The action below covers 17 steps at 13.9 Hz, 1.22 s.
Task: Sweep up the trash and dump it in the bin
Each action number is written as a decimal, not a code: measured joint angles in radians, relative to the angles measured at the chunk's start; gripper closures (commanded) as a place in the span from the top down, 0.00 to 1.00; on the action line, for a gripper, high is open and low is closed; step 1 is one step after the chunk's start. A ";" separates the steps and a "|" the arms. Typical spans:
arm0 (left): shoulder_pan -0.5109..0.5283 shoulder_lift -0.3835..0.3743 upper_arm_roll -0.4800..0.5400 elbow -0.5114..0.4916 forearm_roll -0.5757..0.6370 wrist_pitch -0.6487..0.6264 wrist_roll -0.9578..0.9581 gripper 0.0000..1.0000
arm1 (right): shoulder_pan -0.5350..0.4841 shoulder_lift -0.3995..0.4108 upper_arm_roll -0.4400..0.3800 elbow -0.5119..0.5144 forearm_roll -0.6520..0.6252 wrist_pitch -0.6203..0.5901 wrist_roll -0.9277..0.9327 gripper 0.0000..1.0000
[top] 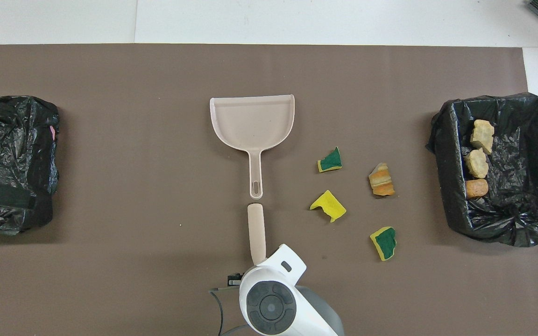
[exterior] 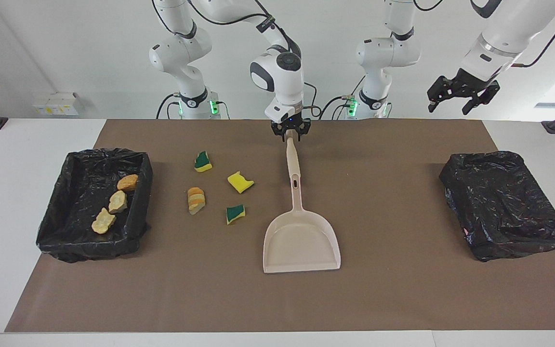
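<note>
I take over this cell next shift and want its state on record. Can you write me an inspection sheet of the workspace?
Surface: brown mat lying flat on a white table.
Job's things: four pieces of trash loose on the mat; three bread-like lumps in the open bin toward the right arm's end; beige dustpan mid-mat; beige brush in line with its handle, nearer to the robots.
Clutter: a second, bag-covered bin toward the left arm's end.
End effectors: right end effector at the brush's end; left end effector open, raised over the left arm's end, waiting.
Cables: black cables on the arms, none on the mat.
Surroundings: white wall; small white box by it.
</note>
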 measured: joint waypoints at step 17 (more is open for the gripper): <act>-0.151 0.171 -0.031 -0.028 -0.025 0.437 -0.205 1.00 | -0.413 -0.212 -0.019 0.105 -0.001 -0.506 -0.029 0.00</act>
